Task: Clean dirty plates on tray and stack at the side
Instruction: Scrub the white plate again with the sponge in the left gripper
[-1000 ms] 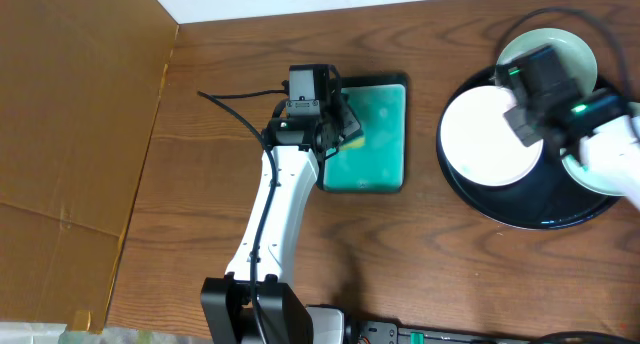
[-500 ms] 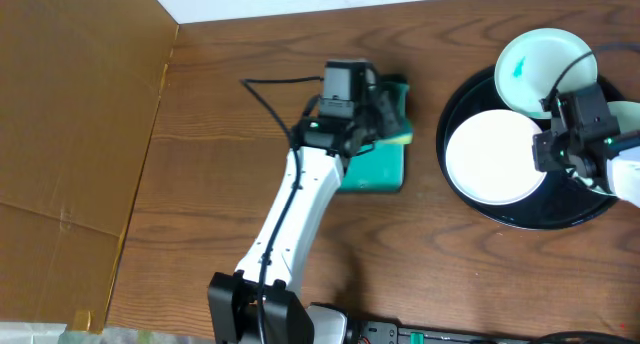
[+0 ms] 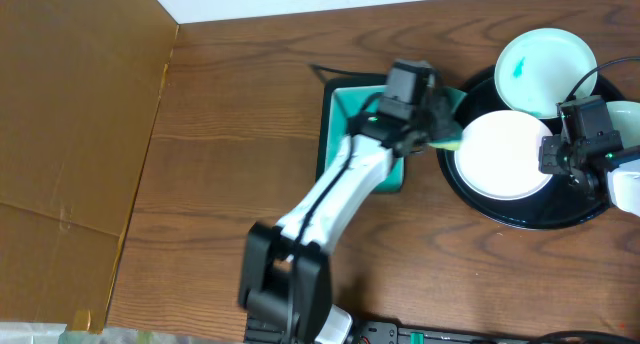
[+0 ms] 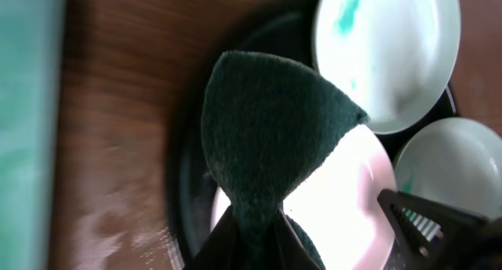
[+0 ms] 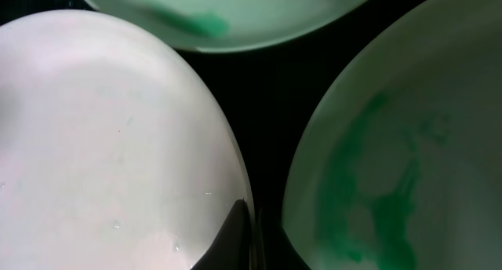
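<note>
The black tray [image 3: 520, 216] holds three plates. A clean white plate [image 3: 500, 156] lies in the middle, a plate with a teal smear [image 3: 545, 69] at the back, and a green-smeared plate [image 3: 628, 116] at the right edge. My left gripper [image 3: 437, 124] is shut on a sponge [image 3: 449, 136] over the tray's left rim. In the left wrist view the sponge [image 4: 267, 121] hangs before the white plate [image 4: 337, 199]. My right gripper [image 3: 560, 154] pinches the white plate's right rim; its finger [image 5: 239, 240] sits on that rim [image 5: 102, 144], beside the green-smeared plate [image 5: 392, 184].
A rectangular teal dish [image 3: 338, 119] sits left of the tray, partly under my left arm. A brown cardboard panel [image 3: 70, 134] covers the table's left side. Bare wooden table [image 3: 230, 104] lies between them.
My left gripper has carried the sponge rightward from the teal dish to the tray's left rim. My right gripper has moved from over the back plate down to the white plate's right rim.
</note>
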